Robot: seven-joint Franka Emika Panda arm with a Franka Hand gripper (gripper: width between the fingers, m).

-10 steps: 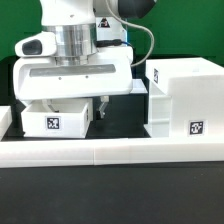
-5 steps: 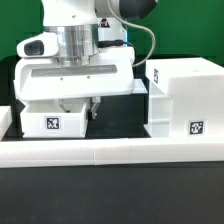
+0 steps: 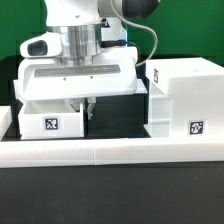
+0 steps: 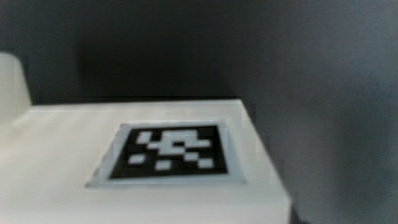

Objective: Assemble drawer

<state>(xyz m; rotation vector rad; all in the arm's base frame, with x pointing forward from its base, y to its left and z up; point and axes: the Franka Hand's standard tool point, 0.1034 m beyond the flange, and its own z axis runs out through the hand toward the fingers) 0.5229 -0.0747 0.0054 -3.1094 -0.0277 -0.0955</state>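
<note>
White plastic is nearly all I have around me. My pincer (image 3: 86,106) points straight down, its grey fingers (image 3: 88,104) low over the end of the open-top tray (image 3: 40,122) that faces the exterior view's right. From that view the fingers look close together and sit right at the tray's end wall. Below my broad hand housing (image 3: 75,80) they are nearly closed, pinching that wall. The tray lies directly beneath me and reaches away toward the exterior view's left, with a square tray tag (image 3: 53,124) on its near face. Beside my pincer, toward the exterior view's right and across a strip of bare black table (image 3: 120,120), stands the boxy casing (image 3: 185,95). It is upright, taller than the tray and well apart from my fingers. It shows a low tag (image 3: 195,128) on its near face and a side tag (image 3: 155,75) on the face turned toward me. Nearer the exterior camera than my pincer, a long low border bar (image 3: 110,152) runs in front of both parts. Behind me is a green backdrop (image 3: 190,30). My wrist camera gives a blurred close look at a flat white surface (image 4: 54,150) carrying a black-and-white marker (image 4: 173,152), with dark shadow past its edge; which part that surface belongs to I cannot tell
</note>
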